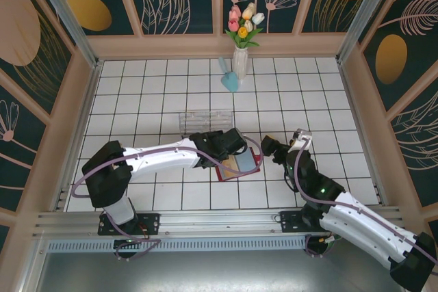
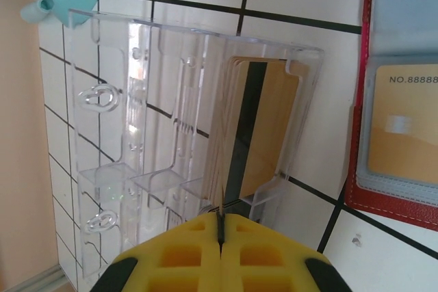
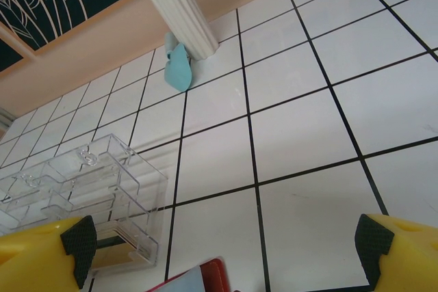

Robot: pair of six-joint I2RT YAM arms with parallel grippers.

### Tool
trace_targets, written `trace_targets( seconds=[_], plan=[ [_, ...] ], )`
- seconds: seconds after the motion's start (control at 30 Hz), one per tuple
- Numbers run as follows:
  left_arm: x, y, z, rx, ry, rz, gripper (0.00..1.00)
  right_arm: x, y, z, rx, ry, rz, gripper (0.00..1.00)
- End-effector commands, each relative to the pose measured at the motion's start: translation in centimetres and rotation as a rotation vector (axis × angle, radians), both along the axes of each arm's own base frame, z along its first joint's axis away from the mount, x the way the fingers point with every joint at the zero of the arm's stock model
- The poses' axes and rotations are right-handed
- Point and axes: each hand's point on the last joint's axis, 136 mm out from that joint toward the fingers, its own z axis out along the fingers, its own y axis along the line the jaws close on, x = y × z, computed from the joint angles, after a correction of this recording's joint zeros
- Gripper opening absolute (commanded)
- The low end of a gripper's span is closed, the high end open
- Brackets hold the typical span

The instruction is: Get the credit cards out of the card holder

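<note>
Left gripper (image 2: 220, 227), left wrist view: yellow fingers (image 2: 178, 258) pressed together, with a thin dark line at their seam that cannot be identified; tips just at the near edge of a clear box (image 2: 137, 135); inside the box a stack of tan cards (image 2: 270, 128) stands on edge, the front one bearing a black stripe. To the right, touching nothing of the box, lies the card holder (image 2: 383, 203), open, red-rimmed, a gold card (image 2: 404, 128) marked "NO.8888" tucked in its pale pocket.

Right gripper (image 3: 222, 258), right wrist view: fingers (image 3: 48, 251) set wide apart above bare white tile (image 3: 301, 155), gripping nothing; a red corner of the card holder (image 3: 205, 275) shows at the lower edge, beside the clear box (image 3: 75, 189); farther off, a teal object (image 3: 178, 70) leans at the foot of a white vase (image 3: 181, 11).

Top view: card holder (image 1: 239, 164) lies open between the two arms, its upper left part covered by the left gripper (image 1: 236, 145); right gripper (image 1: 265, 146) is just right of it; clear box (image 1: 204, 122) sits behind; the vase (image 1: 241, 59) holds tulips, a detail neither wrist view gives.
</note>
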Motion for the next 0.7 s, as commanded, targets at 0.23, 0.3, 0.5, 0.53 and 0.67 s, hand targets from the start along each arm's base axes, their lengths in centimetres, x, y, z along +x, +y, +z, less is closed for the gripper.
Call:
trace_targets(
  seconds=[0.23,0.3,0.5,0.53,0.67],
  plan=[
    [-0.2,0.3,-2.5,0.077,0.004,-0.027,0.00,-0.1,-1.1,-0.6,0.004,0.001,-0.045,0.99],
    [-0.1,0.4,-2.7,0.088,-0.003,-0.025,0.00,-0.1,-1.1,-0.6,0.005,0.003,-0.043,0.99],
    [0.3,0.5,-3.1,0.118,-0.025,-0.024,0.00,-0.1,-1.1,-0.7,0.009,0.004,-0.041,0.99],
    [0.5,0.6,-3.1,0.125,-0.034,-0.023,0.00,-0.2,-1.1,-0.8,0.009,0.006,-0.040,0.99],
    [0.8,0.5,-3.1,0.139,-0.055,-0.018,0.00,-0.2,-1.0,-1.0,0.011,0.010,-0.036,0.99]
  ],
)
